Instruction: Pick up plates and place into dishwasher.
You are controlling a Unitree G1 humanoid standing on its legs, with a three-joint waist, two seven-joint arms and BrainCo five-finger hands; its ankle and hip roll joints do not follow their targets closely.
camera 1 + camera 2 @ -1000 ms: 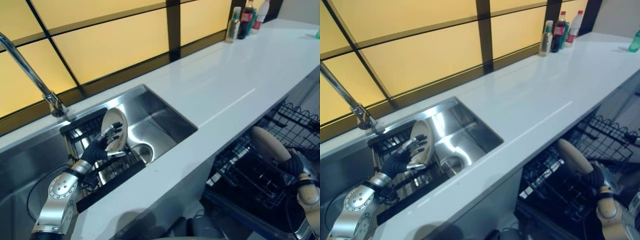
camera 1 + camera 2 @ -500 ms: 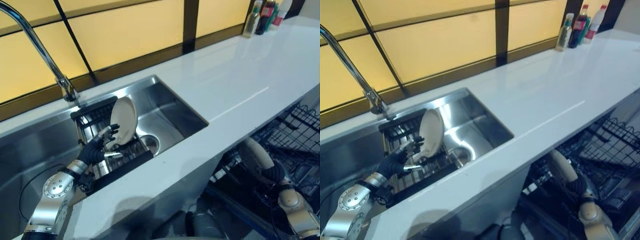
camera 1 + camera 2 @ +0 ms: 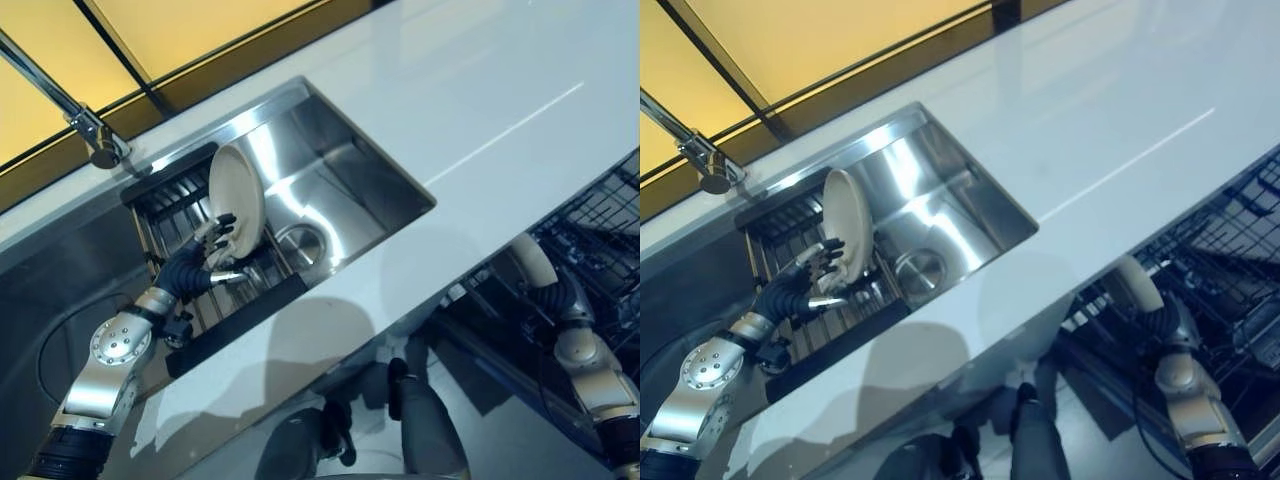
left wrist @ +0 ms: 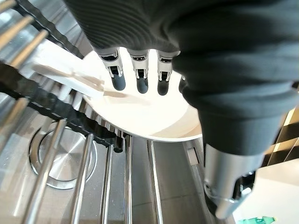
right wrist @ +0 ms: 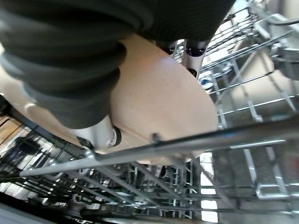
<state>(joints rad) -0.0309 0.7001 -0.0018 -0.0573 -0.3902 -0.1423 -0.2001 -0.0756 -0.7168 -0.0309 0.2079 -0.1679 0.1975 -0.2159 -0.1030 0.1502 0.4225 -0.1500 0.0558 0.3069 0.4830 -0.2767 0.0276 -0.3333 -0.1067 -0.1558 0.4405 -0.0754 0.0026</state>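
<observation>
A cream plate (image 3: 238,190) stands on edge in the black dish rack (image 3: 165,215) inside the sink. My left hand (image 3: 205,262) reaches up to it with straight fingers (image 4: 140,84) resting near the plate's face (image 4: 154,114), and the thumb lies apart at the rim. Down at the right, my right hand (image 3: 565,300) is shut on a second beige plate (image 3: 532,262), which stands tilted among the wires of the dishwasher's lower rack (image 3: 610,215). In the right wrist view the thumb (image 5: 96,133) presses across that plate (image 5: 163,88).
The steel sink (image 3: 345,165) with its drain (image 3: 297,240) lies right of the dish rack. A faucet (image 3: 95,140) stands behind it. The white counter (image 3: 480,110) runs between the sink and the open dishwasher. Rack wires (image 5: 233,135) crowd round the held plate.
The camera has tipped down and shifted. My right hand has carried its plate lower into the dishwasher rack. My left hand stays at the plate in the sink rack.
</observation>
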